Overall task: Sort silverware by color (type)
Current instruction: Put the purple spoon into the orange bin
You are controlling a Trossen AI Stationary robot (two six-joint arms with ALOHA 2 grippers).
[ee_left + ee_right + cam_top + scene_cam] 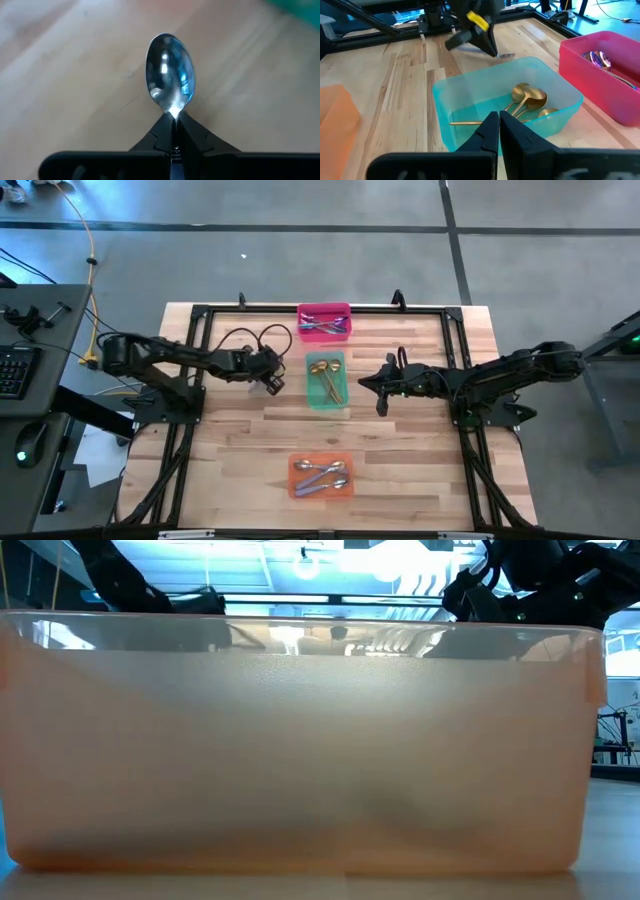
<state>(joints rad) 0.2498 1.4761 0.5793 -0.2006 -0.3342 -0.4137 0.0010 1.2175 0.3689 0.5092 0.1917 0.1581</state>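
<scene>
A silver spoon (169, 70) is in my left gripper (174, 124), which is shut on it. In the high view that gripper (272, 380) hovers just left of the teal bin (326, 402). From the right wrist view the spoon (505, 55) pokes out beyond the bin's far wall. Gold spoons (527, 97) lie in the teal bin. Iridescent purple pieces (322, 327) lie in the pink bin (324, 309), and silver spoons (322, 474) in the orange bin (296, 480). My right gripper (499, 122) is shut and empty, just right of the teal bin (368, 383). My left gripper pinches the silver spoon between its two fingers at the neck (173, 113), right where the bowl meets the handle. The bowl sticks straight out past the fingertips. The handle is hidden between the fingers. The spoon is held above the wooden table, clear of it.
The three bins stand in a line down the table's middle: pink far, teal centre, orange near. The orange bin (300, 740) fills the low view. A black frame (200, 315) runs round the tabletop. Bare wood (230, 450) lies left and right of the bins.
</scene>
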